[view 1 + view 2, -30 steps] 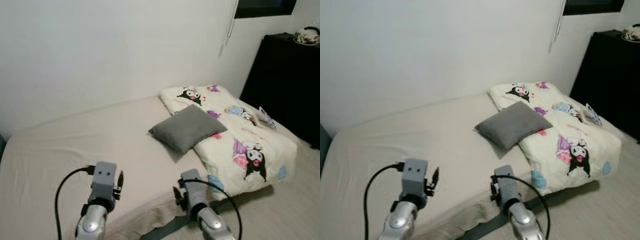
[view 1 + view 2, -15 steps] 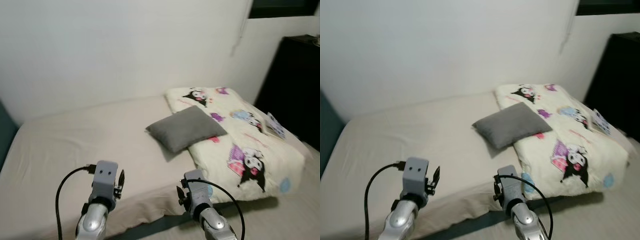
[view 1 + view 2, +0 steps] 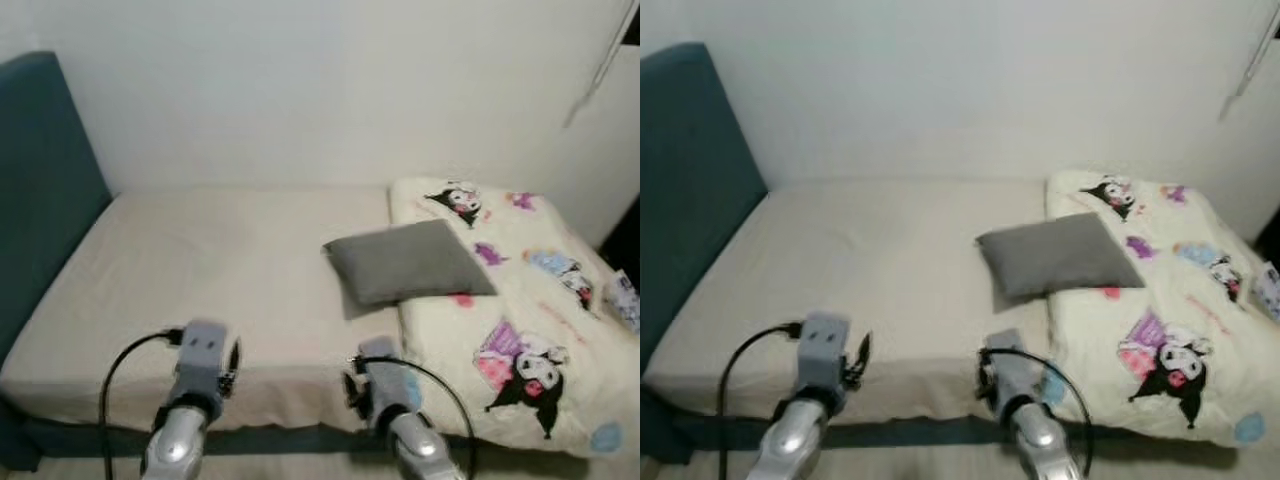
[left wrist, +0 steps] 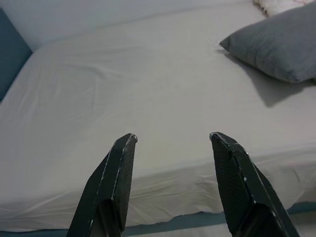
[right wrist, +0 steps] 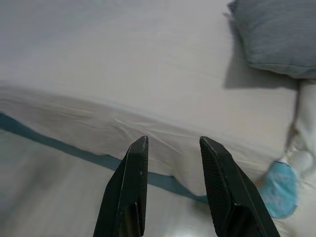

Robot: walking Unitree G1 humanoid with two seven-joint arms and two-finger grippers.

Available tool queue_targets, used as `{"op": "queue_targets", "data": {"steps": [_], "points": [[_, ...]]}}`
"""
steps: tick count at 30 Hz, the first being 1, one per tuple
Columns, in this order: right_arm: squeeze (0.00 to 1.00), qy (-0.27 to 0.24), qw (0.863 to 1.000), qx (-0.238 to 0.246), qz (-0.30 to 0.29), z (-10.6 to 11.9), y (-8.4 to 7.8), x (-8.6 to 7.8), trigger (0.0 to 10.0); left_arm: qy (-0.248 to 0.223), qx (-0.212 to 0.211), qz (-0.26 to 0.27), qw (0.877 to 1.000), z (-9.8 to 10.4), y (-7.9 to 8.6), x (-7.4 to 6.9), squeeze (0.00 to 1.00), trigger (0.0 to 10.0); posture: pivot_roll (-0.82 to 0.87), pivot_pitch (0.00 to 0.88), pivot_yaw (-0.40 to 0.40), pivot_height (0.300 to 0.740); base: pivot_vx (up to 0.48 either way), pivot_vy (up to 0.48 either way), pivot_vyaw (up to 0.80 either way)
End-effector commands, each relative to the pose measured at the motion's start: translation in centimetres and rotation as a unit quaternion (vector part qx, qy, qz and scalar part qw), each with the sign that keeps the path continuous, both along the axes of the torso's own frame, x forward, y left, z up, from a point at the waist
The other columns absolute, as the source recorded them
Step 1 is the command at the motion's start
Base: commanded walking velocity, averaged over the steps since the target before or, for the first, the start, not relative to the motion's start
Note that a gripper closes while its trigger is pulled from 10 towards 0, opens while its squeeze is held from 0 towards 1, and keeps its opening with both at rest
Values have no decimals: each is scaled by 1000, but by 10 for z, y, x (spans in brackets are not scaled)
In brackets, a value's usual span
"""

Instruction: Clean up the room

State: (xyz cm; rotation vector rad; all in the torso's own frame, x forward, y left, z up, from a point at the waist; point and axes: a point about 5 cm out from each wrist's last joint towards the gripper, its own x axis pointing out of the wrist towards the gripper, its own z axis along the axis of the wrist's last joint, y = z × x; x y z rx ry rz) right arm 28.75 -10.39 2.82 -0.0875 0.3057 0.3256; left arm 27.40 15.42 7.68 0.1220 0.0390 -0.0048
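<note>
Beige sheet (image 3: 230, 270) over bed (image 3: 190, 435), smooth, lightly creased along near edge. Teal headboard (image 3: 45, 180) at robot's left end; teal strip of base visible below sheet's hem. White wall (image 3: 330, 90) behind.

Grey pillow (image 3: 408, 262) lying flat, near middle of bed, its right edge overlapping folded blanket. Shadow cast on sheet just beside pillow's near edge.

Cream blanket (image 3: 520, 300) with black-and-white cartoon figures plus pink, purple and blue patches, covering right end of bed and draping over near side. Blue patch on hanging corner (image 5: 279, 195) seen low in right wrist view, next to teal base strip.

Small pale item (image 3: 622, 298) at far right edge of blanket; too small to identify. Thin cord (image 3: 598, 62) hanging against wall at upper right.

Left gripper (image 4: 173, 140): fingers (image 4: 116, 182) spread wide apart, empty, held off near edge of bed, pointing across bare sheet; pillow corner ahead, well apart. Grey wrist housing with black cable loop (image 3: 125, 375) in head views.

Right gripper (image 5: 170, 143): fingers (image 5: 219, 187) parted by narrower gap, empty, aimed down at hem of sheet and teal strip, pillow well beyond tips. Black cable loop (image 3: 455, 395) around its wrist.

Both arms low in front, touching nothing.
</note>
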Motion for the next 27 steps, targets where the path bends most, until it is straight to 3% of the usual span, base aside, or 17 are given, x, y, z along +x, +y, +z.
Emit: {"op": "queue_targets", "data": {"steps": [1,22,27], "points": [[0,11,1000,-3,-15,-5,-10,-3,10000,8,1,-6,1000,-3,-3,-2,0,10000,0,68,-44,735,0,-330,0],[0,11,1000,-7,-16,-5,-13,-5,10000,12,0,-12,1000,-4,-5,-3,0,10000,-11,63,-38,735,0,-328,0],[0,11,1000,-9,-14,-5,-13,-5,10000,14,-15,-5,1000,-4,-3,-2,0,10000,-11,57,-40,735,0,0,0]]}}
